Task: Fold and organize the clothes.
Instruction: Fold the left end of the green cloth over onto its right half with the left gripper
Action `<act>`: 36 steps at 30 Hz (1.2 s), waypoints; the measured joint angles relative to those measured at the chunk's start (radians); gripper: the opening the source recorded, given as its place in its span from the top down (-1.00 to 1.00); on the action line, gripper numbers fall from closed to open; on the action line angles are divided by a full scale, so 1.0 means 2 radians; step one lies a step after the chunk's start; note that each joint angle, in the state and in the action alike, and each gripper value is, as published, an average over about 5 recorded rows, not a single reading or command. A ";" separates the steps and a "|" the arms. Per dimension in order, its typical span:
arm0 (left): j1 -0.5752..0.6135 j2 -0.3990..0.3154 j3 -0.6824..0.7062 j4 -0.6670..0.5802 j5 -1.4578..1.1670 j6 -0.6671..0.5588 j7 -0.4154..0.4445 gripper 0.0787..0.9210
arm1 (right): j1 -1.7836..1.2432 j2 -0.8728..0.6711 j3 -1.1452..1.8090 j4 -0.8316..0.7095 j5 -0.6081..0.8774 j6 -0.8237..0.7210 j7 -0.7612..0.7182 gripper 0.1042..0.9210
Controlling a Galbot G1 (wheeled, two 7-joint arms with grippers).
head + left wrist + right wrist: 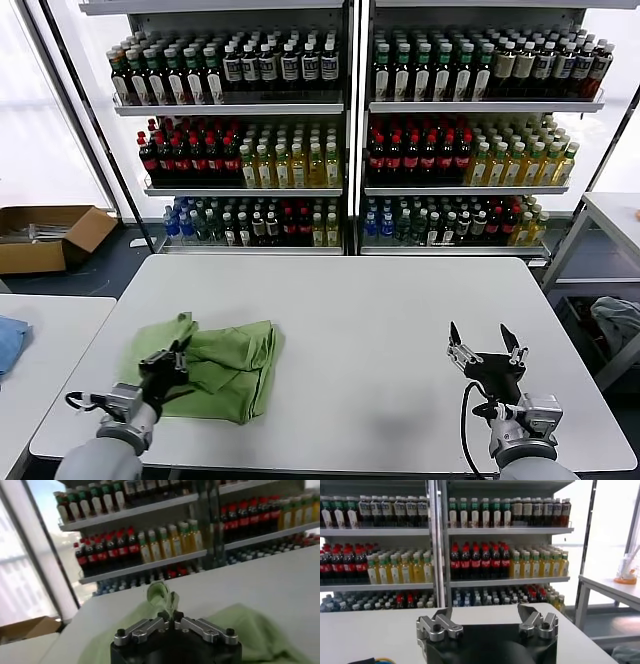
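Our left gripper [172, 362] sits low at the near-left of the white table [370, 330], fingers pressed together on a pinch of the light green shirts [225, 365]. In the left wrist view a small tuft of green cloth [164, 596] pokes up between the closed tips, so we've got a fold of fabric, not a whole edge. The L arm comes in from the near table edge, wrist low, fingers aimed fwd and slightly inward over the pile

The pile itself lies crumpled on the left part of the table, bunched w/ several overlapping folds, near edge close to the table's front. We can't tell collar, buttons or print from here, nor how many garments are in the heap

Handling, as we judge it: soft, light cotton, no stiffness at all. It'll drape and sag from any single pinch, and layers will drag along together. Better holds would be a hem corner or shoulder seam, two pts apart, so the cloth spreads flat rather than ropes up. Slip risk low, snag/bunch risk higher

Our right gripper [487, 351] hovers over bare table at near-right, well apart from the cloth, fingers spread wide, holding nothing. R arm looks idle, wrist level, fingers pointing toward the bottle shelves [350, 110]
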 measured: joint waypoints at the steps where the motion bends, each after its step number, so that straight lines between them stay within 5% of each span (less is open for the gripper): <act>1: -0.001 -0.003 0.008 -0.002 0.004 0.001 0.000 0.94 | -0.002 0.001 0.000 0.002 -0.001 0.000 0.000 -0.76; 25: -0.058 -0.048 0.108 0.043 0.041 0.006 0.003 0.94 | -0.036 0.009 -0.002 0.021 -0.018 0.000 0.000 -0.76; 36: -0.053 -0.072 0.141 0.058 -0.002 -0.010 -0.003 0.30 | -0.030 0.011 -0.013 0.015 -0.020 0.002 0.001 -0.76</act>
